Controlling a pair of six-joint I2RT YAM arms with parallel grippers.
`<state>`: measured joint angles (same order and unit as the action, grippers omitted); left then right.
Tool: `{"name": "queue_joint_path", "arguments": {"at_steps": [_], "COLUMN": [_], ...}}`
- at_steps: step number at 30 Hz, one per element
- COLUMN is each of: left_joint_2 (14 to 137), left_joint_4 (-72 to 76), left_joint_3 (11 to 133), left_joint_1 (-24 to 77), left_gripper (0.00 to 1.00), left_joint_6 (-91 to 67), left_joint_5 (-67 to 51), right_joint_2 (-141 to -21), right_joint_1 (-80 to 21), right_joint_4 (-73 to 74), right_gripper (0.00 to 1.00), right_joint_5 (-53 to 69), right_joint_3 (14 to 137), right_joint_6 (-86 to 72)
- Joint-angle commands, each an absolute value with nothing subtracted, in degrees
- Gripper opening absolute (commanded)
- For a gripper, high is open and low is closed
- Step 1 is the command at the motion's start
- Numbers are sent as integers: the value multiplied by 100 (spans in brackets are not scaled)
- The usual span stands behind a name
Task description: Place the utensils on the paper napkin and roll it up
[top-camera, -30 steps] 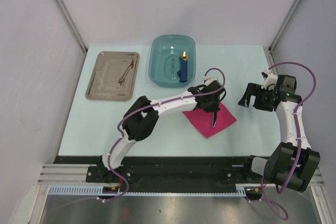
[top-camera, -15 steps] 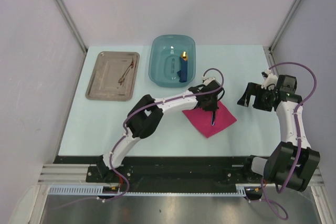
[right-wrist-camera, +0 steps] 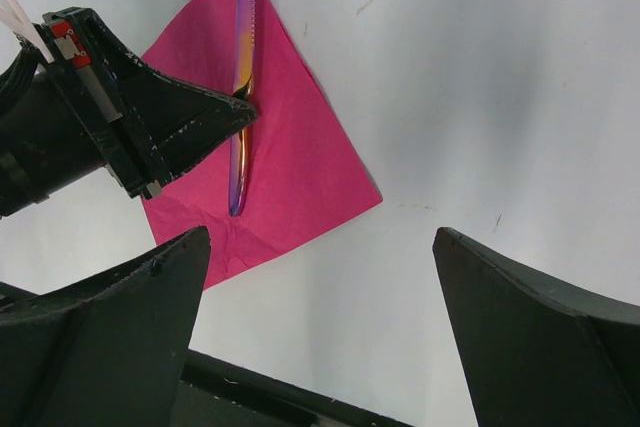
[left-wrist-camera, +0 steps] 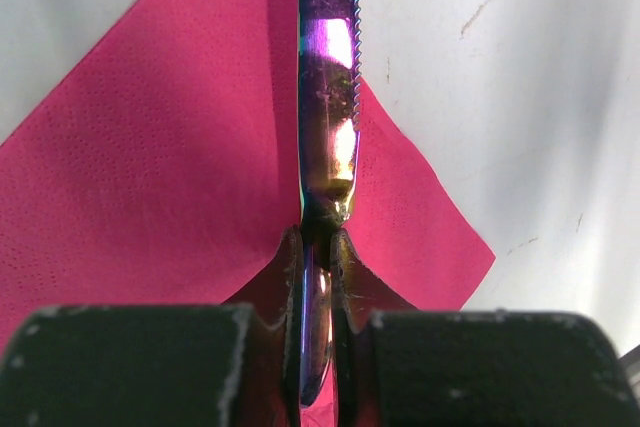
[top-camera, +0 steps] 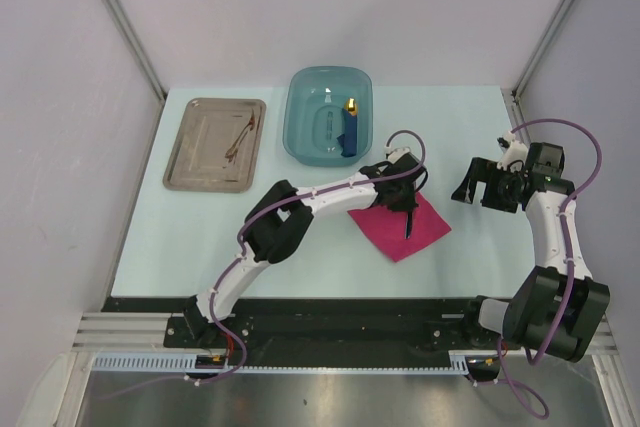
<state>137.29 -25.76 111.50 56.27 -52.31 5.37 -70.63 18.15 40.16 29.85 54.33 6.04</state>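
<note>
The magenta paper napkin [top-camera: 400,225] lies flat on the table, right of centre. My left gripper [top-camera: 404,203] is over it, shut on a knife [top-camera: 408,223] with an iridescent purplish handle. In the left wrist view the fingers [left-wrist-camera: 289,267] pinch the knife [left-wrist-camera: 328,97] flat side up over the napkin [left-wrist-camera: 150,167]. The right wrist view shows the knife [right-wrist-camera: 243,77] along the napkin [right-wrist-camera: 290,167], its blade reaching past the far corner. My right gripper [top-camera: 476,187] is open and empty, to the right of the napkin. More utensils [top-camera: 240,137] lie in the metal tray [top-camera: 195,162] at the back left.
A teal plastic basin [top-camera: 310,127] stands at the back centre with a chunky blue object with a yellow tip [top-camera: 350,127] in it. The left arm stretches diagonally across the table's middle. Walls close in both sides.
The left arm's elbow has shifted slightly right; the knife stays held over the napkin at nearly the same spot. The right arm has not moved.
</note>
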Motion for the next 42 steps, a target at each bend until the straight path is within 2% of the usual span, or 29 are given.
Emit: {"name": "queue_joint_path", "arguments": {"at_steps": [1,4,9,19,24,26,27,28,30,31,32,37,42], "left_joint_2": [13729,13702,13641,13325,12552,12123,11981,11797,11306,11155,11005,9830,9194], "left_joint_4": [-2593,-2637,-2646,-2610,-2461,-2408,-2373,-2321,-2259,-2276,-2302,-1849,-2038], "left_joint_3": [11048,11022,10969,11250,11364,11303,11251,11076,10821,10541,10399,8932,8237], "left_joint_1": [5608,5607,5590,5555,5388,5239,5186,5125,4931,4870,4739,3940,3044], "left_gripper": [11,19,26,29,38,40,40,40,40,40,40,39,40], "left_joint_6": [-5432,-5414,-5388,-5133,-4571,-4291,-4150,-4009,-3587,-3447,-3184,-2708,-2119], "left_joint_5": [448,510,518,641,738,677,503,423,265,116,36,-1674,-2039], "right_joint_2": [-7075,-7101,-7102,-7031,-7128,-7181,-7198,-7250,-7330,-7426,-7488,-8006,-8753], "right_joint_1": [1854,1846,1846,1846,1758,1600,1539,1390,1188,1082,811,106,-456], "right_joint_4": [3894,3876,3867,3902,3885,3789,3736,3674,3481,3437,3306,3155,3173], "right_gripper": [100,100,100,100,100,96,94,83,73,59,52,18,13], "right_joint_5": [3006,3023,3023,3102,3252,3270,3261,3226,3051,2963,2840,1855,1354], "right_joint_3": [5476,5502,5520,5511,5555,5581,5564,5555,5546,5572,5572,5704,5845], "right_joint_6": [650,624,606,650,694,659,633,607,510,492,466,352,80]}}
